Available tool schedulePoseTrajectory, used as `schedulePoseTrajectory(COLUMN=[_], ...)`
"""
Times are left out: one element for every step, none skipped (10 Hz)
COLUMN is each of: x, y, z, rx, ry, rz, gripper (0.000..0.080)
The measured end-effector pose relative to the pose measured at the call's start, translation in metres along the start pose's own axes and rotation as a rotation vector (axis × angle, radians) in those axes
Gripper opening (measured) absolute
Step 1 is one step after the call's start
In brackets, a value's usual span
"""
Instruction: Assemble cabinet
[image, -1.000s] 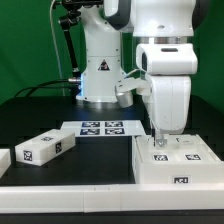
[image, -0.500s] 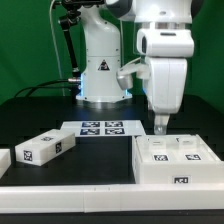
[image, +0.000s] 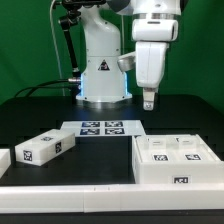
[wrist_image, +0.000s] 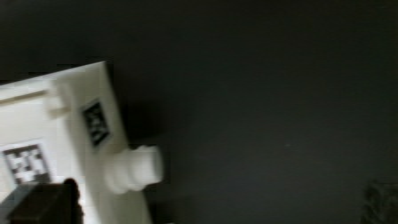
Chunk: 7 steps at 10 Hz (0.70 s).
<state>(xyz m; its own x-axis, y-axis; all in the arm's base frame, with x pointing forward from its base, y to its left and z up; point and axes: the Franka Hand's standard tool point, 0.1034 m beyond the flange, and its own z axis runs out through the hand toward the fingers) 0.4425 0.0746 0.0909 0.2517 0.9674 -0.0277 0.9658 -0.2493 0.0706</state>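
Observation:
The white cabinet body (image: 175, 160), with black-and-white tags on its top and front, lies at the front on the exterior view's right. My gripper (image: 148, 101) hangs over the table behind it, touching nothing. In the wrist view the gripper (wrist_image: 214, 205) is open and empty, with one dark finger (wrist_image: 39, 205) at the edge of the picture. That view shows a corner of the cabinet body (wrist_image: 71, 120) with a tag and a round white peg (wrist_image: 139, 166) on its side. A smaller white tagged block (image: 45, 147) lies at the exterior view's left.
The marker board (image: 102, 128) lies flat at the table's middle, in front of the robot base (image: 100, 70). Another white part (image: 4, 160) shows at the exterior view's left edge. A white rim (image: 70, 192) runs along the table's front.
My gripper has moved back from just over the cabinet body's top to behind it, rising only a little, and shifted a little toward the exterior view's left. The parts have not moved.

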Motion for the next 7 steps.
schedulePoseTrajectory(x=[-0.0012, -0.0006, -0.0005, -0.0005, -0.0005, -0.0003, 0.0002], y=[-0.0046, -0.0021, -0.002, -0.0022, -0.0023, -0.0025, -0.0027], z=[0.0025, 0.0016, 0.0018, 0.0021, 0.0023, 0.0024, 0.0024], rx=[0.006, 0.003, 0.003, 0.004, 0.005, 0.007, 0.008], ry=[0.0, 0.001, 0.001, 0.002, 0.001, 0.003, 0.004], rz=[0.0, 0.0, 0.001, 0.016, 0.014, 0.058, 0.144], gripper=[0.0796, 0.0796, 0.0796, 0.0796, 0.0796, 0.0796, 0.0796])
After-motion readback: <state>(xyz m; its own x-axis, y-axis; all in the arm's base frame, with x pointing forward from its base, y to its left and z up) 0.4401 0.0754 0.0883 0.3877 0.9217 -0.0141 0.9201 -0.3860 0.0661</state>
